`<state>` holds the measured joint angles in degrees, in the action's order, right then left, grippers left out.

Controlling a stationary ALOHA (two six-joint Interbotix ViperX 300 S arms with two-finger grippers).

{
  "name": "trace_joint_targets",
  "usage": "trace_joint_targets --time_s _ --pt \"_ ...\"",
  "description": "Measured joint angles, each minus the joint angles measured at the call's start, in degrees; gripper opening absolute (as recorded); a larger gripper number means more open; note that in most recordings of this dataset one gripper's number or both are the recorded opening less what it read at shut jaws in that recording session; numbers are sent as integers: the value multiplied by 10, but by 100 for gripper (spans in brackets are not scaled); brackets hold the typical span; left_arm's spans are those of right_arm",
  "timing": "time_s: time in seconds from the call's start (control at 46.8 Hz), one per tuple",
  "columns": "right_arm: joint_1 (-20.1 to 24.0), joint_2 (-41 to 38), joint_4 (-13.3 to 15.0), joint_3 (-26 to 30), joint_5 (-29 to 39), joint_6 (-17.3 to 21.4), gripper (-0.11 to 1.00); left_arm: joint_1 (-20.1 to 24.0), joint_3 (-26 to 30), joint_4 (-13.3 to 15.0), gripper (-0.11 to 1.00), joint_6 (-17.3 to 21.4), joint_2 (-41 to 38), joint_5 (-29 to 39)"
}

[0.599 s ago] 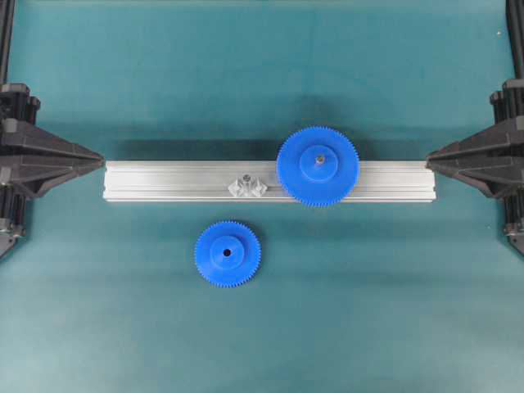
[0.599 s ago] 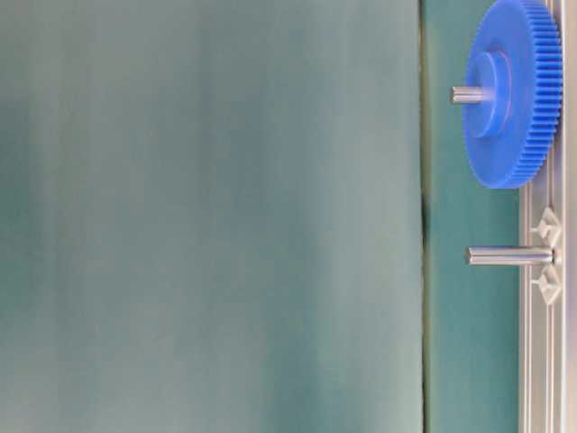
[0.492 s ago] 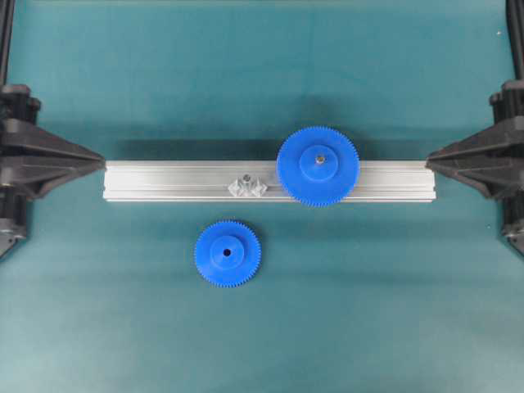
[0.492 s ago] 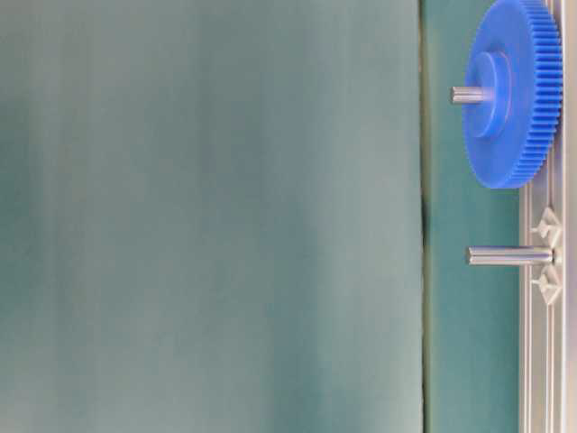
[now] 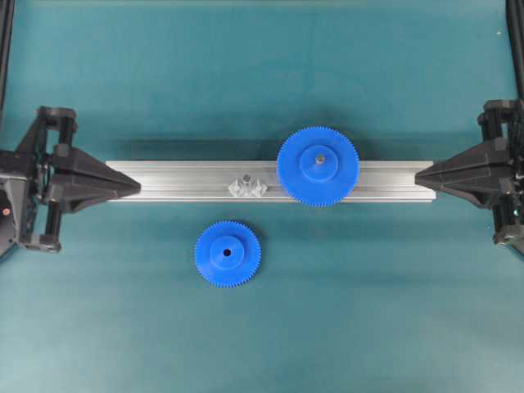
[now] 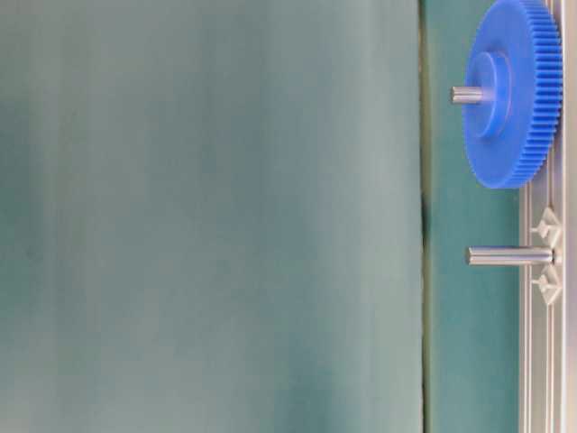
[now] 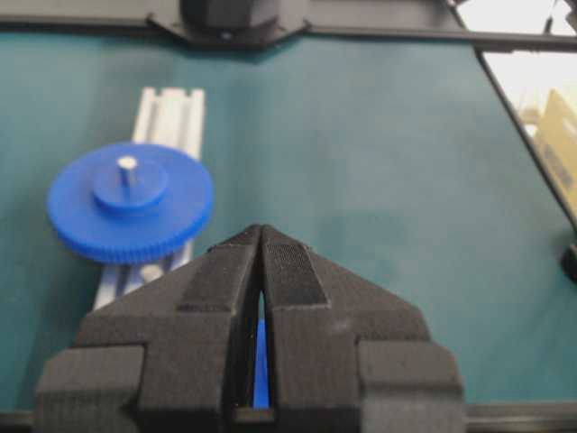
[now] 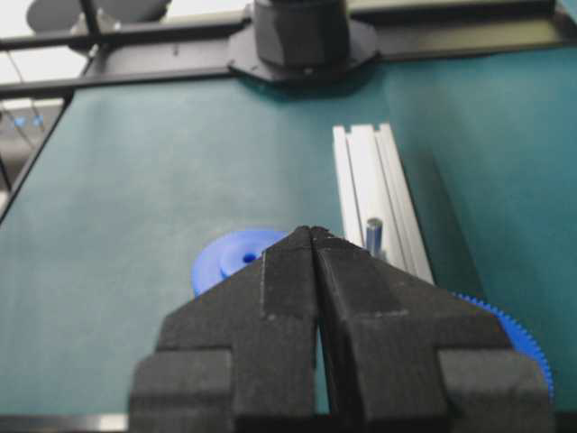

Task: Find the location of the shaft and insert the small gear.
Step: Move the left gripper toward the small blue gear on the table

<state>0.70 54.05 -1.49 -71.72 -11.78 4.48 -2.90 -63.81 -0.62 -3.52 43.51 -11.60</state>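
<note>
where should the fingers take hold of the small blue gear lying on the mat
Probably from straight above, by the raised hub around the centre hole of the small gear. It lies flat on the mat, hub up, clear of the rail, so the toothed rim sits too low to pinch easily.

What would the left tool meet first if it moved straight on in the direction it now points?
The left tool points along the aluminium rail, its tip over the rail's end. Going straight, it would probably meet the shaft first, if low enough; its height is unclear.
</note>
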Motion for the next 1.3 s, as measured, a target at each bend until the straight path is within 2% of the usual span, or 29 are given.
trace_joint_targets --time_s 0.214,0.342,0.834,1.305 --pt "0 0 0 0 22 0 2 -12 35 1 -1 -31 -18 79" --pt "-2 0 1 0 40 0 2 -14 58 1 -1 -34 -33 118" --pt "-36 1 0 8 138 1 2 -30 109 1 -1 -37 -120 173" --pt "-39 4 0 8 150 1 2 -40 171 1 -1 -36 -200 230"
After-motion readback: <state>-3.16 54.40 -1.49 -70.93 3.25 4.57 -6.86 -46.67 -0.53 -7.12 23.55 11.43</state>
